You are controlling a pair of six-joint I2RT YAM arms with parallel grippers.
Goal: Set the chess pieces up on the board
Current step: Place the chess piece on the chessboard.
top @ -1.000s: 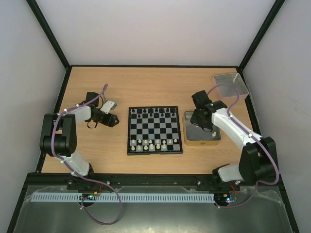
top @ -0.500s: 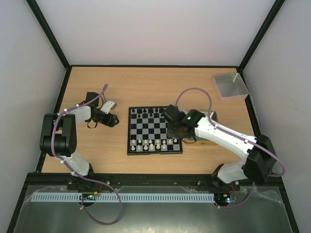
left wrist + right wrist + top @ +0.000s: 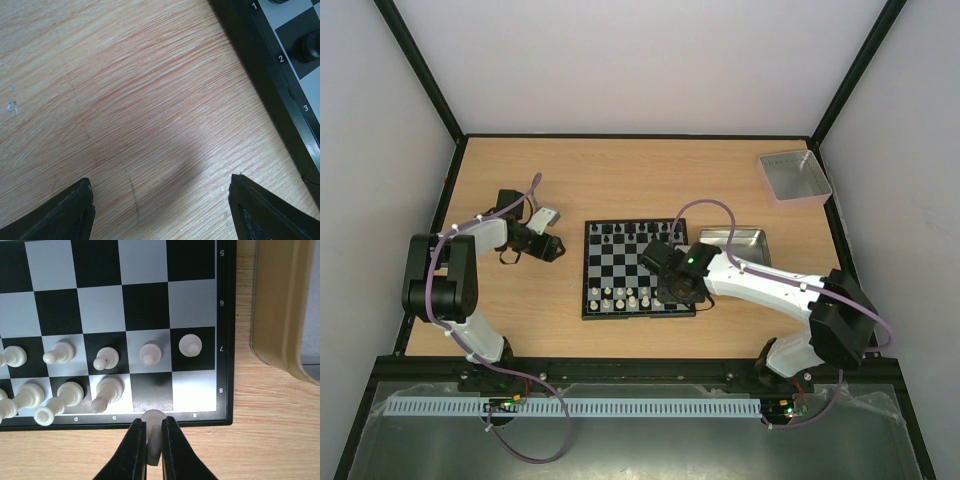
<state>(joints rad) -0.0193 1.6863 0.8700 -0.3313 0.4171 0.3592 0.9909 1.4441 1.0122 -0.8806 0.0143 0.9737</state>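
The checkered board [image 3: 620,262] lies mid-table, black pieces [image 3: 620,231] along its far rows, white pieces [image 3: 630,297] along its near rows. My right gripper [image 3: 675,291] hovers over the board's near right corner. In the right wrist view it [image 3: 154,435] is shut on a white chess piece [image 3: 154,419], held above the board's near rim [image 3: 200,418] by the empty black square [image 3: 151,391]. White pieces [image 3: 107,360] stand in the two rows there. My left gripper [image 3: 558,247] is open and empty just left of the board; its fingers [image 3: 70,210] frame bare wood, the board's rim [image 3: 260,65] at the right.
A tan-rimmed tray [image 3: 745,240] sits right of the board, partly behind my right arm; it also shows in the right wrist view [image 3: 280,315]. A grey metal tray [image 3: 793,176] stands at the far right corner. Black frame posts rise at the back corners.
My right arm swung left from the tan-rimmed tray to the board's near right corner, carrying the white piece. The left arm has not moved.
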